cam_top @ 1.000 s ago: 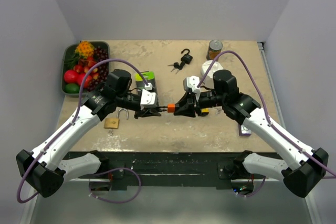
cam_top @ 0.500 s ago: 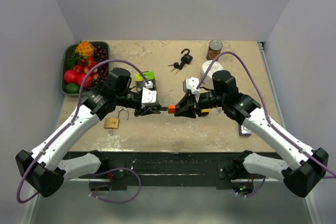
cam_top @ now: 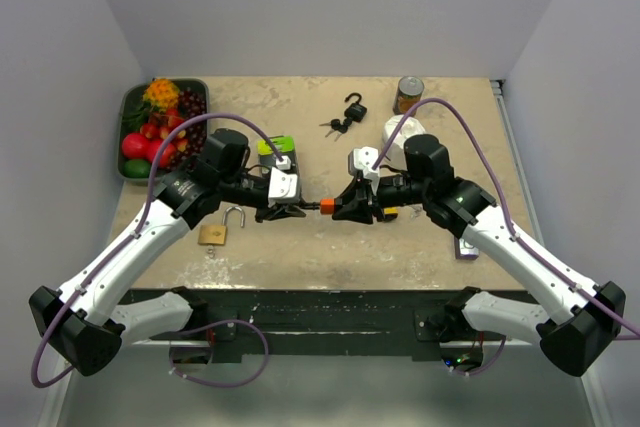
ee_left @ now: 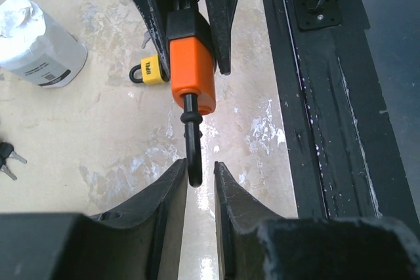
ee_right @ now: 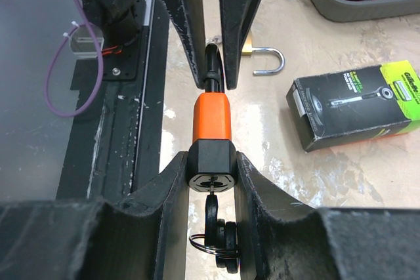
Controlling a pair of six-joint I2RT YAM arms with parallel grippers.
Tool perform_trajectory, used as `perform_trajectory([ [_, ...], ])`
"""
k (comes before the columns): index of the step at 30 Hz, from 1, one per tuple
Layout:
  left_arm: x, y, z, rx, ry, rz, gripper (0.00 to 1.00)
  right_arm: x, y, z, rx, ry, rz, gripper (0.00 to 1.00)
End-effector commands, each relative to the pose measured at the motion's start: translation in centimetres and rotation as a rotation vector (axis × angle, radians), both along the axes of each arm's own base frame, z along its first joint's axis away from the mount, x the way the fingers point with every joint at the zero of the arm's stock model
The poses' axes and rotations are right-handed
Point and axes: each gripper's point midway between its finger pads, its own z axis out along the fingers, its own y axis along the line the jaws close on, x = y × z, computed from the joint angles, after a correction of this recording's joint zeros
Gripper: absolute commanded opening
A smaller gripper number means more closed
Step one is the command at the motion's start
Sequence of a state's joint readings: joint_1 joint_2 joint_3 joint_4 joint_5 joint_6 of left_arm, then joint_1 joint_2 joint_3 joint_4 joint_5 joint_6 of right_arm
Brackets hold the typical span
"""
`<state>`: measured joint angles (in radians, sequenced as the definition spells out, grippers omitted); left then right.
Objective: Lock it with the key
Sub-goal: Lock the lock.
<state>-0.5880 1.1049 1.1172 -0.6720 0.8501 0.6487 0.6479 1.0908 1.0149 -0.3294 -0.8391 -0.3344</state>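
Barely moved over the last second, still nose to nose: left gripper (cam_top: 302,210) and right gripper (cam_top: 338,207), with the orange padlock (cam_top: 326,205) between them. Nothing else on the table (cam_top: 330,257) displaced.

Nearest the bases, flat on the tabletop left of centre: a brass padlock (cam_top: 212,234), shackle swung open.

Next out, over mid-table and clear of the surface: the orange padlock, lying horizontal. Pinched at its black base end by the right jaws, one finger on each side. Key (ee_right: 210,206) seated in the keyhole at that end, a ring of spare keys (ee_right: 218,246) hanging from it. At the other end, shackle (ee_left: 193,152) reaching in between the left jaws. Left jaws only narrowly parted around it: close against one finger, a sliver of table showing beside the other, so no firm pinch seen.

Below the right gripper, on the table: a small yellow padlock (ee_left: 152,70).

Farther out: a green-and-black razor box (cam_top: 275,145) behind the left wrist, a white bottle (cam_top: 398,131) behind the right. Beyond those, a black padlock (cam_top: 354,107), open, with its keys (cam_top: 335,127) just beside it.

At the far edge: a can (cam_top: 408,95) right of centre, and in the far left corner a dark tray (cam_top: 127,99) of fruit.
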Motion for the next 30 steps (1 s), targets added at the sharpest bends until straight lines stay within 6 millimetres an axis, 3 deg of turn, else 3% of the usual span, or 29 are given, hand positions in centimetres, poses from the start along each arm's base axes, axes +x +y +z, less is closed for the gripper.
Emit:
perform_trajectory([
  [1,-0.4,-0.9,2.3,-0.067,-0.004,-0.033,0.27,0.5,0.3,2.6,0.065,-0.096,-0.012,0.00],
  [8,-0.7,-1.1,2.1,-0.073,0.039,-0.032,0.27,0.6,0.3,2.5,0.064,-0.096,-0.011,0.00],
  [11,-0.7,-1.2,2.0,-0.071,0.044,-0.033,0.21,0.6,0.4,2.4,0.060,-0.097,-0.008,0.00],
  [16,-0.8,-1.3,2.0,-0.076,0.054,-0.041,0.00,0.4,0.4,2.4,0.064,-0.112,0.014,0.00],
  [30,-2.1,-3.1,2.8,-0.140,0.162,-0.095,0.00,0.3,1.4,2.5,0.065,-0.170,0.076,0.00],
])
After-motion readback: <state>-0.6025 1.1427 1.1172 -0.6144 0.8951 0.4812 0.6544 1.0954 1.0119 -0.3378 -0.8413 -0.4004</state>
